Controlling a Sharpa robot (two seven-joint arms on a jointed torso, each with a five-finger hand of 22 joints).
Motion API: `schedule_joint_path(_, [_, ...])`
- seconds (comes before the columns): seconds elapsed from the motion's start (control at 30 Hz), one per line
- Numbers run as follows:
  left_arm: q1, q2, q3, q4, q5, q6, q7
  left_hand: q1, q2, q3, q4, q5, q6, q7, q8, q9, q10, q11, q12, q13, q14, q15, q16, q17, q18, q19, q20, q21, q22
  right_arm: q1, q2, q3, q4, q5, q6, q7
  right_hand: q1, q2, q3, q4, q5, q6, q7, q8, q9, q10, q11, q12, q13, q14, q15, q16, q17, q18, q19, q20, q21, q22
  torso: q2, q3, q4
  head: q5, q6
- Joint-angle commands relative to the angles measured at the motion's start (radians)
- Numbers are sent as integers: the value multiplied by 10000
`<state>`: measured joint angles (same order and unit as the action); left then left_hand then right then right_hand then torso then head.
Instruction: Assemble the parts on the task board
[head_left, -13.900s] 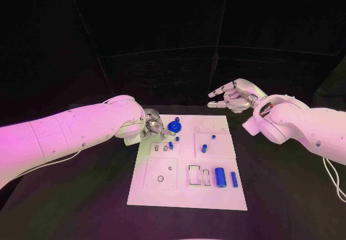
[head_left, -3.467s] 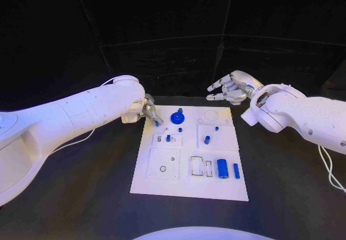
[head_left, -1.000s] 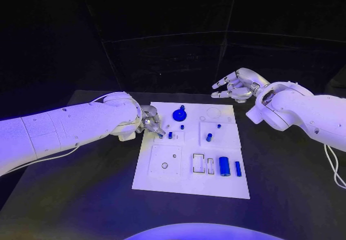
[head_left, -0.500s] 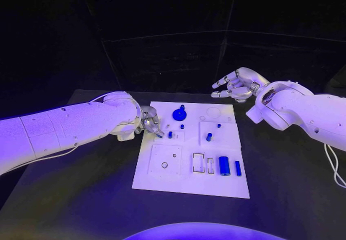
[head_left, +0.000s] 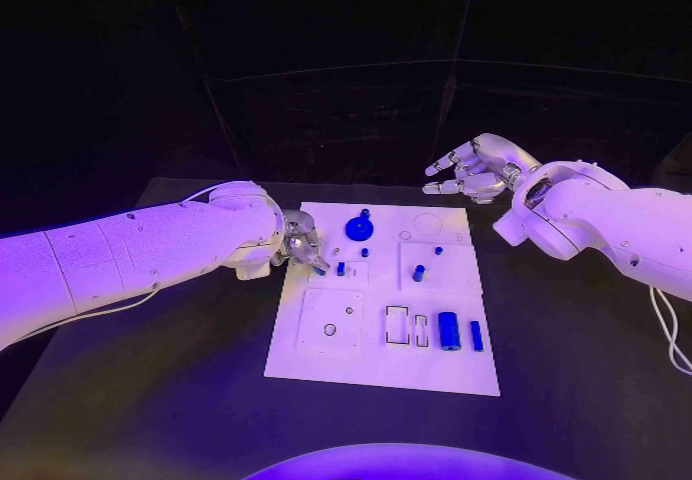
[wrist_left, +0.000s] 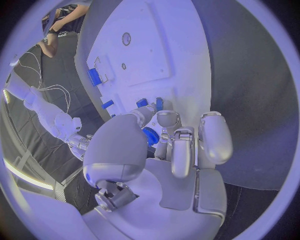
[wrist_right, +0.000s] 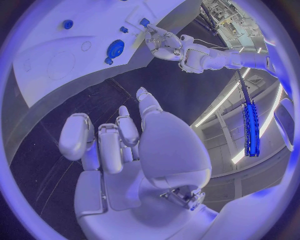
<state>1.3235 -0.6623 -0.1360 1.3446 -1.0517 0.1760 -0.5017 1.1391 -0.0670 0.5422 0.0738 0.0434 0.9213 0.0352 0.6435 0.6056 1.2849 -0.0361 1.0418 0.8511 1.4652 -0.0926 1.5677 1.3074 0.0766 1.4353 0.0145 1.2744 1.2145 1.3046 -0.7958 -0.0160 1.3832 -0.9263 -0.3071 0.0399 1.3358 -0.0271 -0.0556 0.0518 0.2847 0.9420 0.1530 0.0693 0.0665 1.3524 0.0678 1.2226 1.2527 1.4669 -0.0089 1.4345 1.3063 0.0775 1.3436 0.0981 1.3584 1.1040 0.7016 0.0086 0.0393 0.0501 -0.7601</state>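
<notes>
Head view: the white rectangular task board (head_left: 378, 345) lies mid-desk, carrying small blue plastic parts (head_left: 447, 331). The parts are judged light, rigid and slippery; they are best pinched across the sides.

Left wrist view: the left hand (wrist_left: 178, 145) is at the board's edge, fingers (wrist_left: 212, 137) curled; a grasp cannot be told.

Right wrist view: the right hand (wrist_right: 115, 145) hovers off-board, fingers apart, holding nothing.

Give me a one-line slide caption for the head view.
Left hand works at the task board edge near small blue parts while the right hand hovers empty beyond its far corner.
</notes>
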Motion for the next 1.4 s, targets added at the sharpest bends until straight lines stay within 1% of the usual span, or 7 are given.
schedule_joint_path(0.03, [-17,77,-20,-53,-60,228,-119,-421,-215,-81,61,42,122,-11,45,-13,76,10,87,29,1056,7,31,2634,38,74,24,9,20,19,7,6,13,-56,55,16,-60,73,-53,2,37,42,18,40,12,-50,-20,-42,-14,478,-27,-50,-8,160,-47,-25,-69,-10,6,6,-14,4,-1])
schedule_joint_path(0.1, [-16,138,-20,-106,-52,256,-142,-796,-390,-409,274,39,188,-23,83,-10,102,0,131,64,1056,-2,31,2634,34,87,19,29,50,19,2,6,20,-56,60,5,-89,84,-69,24,39,42,19,40,12,-49,-18,-39,-13,479,-27,-52,-6,161,-48,-25,-74,-17,2,10,-13,-5,-19])
schedule_joint_path(0.2, [-16,196,-20,-170,-48,245,-171,-1004,-470,-660,403,39,223,-40,104,-13,117,-16,165,90,1056,-14,31,2634,30,98,12,44,75,20,-2,6,26,-56,54,-1,-100,88,-77,32,41,42,19,40,12,-51,-18,-42,-17,478,-27,-55,-10,159,-45,-25,-73,-13,0,13,-15,-10,-22])
schedule_joint_path(0.27, [-16,241,-21,-223,-47,221,-189,-1063,-460,-770,456,40,234,-51,113,-16,120,-27,180,100,1056,-25,31,2634,29,104,5,50,87,20,-9,6,34,-57,49,-5,-110,92,-83,40,42,42,19,40,12,-52,-17,-43,-18,478,-27,-57,-12,160,-47,-25,-77,-19,-1,5,-10,-17,-29])
schedule_joint_path(0.43, [-15,332,-21,-329,-45,201,-224,-1116,-425,-918,519,39,269,-70,140,-14,138,-42,215,135,1056,-39,31,2634,23,119,-7,76,123,20,-22,6,48,-57,42,-13,-130,99,-95,55,47,40,20,38,11,-56,-16,-49,-26,477,-26,-62,-18,160,-46,-25,-78,-20,-1,5,-9,-25,-31])
schedule_joint_path(0.73, [-14,381,-21,-421,-45,198,-328,-1297,-415,-1431,713,40,343,-100,219,-6,190,-72,292,203,1056,-66,31,2634,3,160,-34,142,218,20,-37,6,60,-57,25,-13,-155,106,-111,75,52,38,21,38,11,-60,-15,-53,-31,476,-25,-67,-23,162,-48,-24,-84,-29,-4,-5,-5,-37,-20])
schedule_joint_path(1.4, [-15,215,-20,-271,-46,325,-445,-1336,-352,-1931,858,41,434,-151,330,14,241,-108,338,240,1056,-93,31,2634,-20,204,-59,224,335,20,-34,6,46,-57,40,-18,-155,106,-111,75,52,38,21,38,11,-60,-15,-53,-31,476,-25,-67,-23,162,-48,-24,-84,-29,-5,-6,-2,-35,-50])
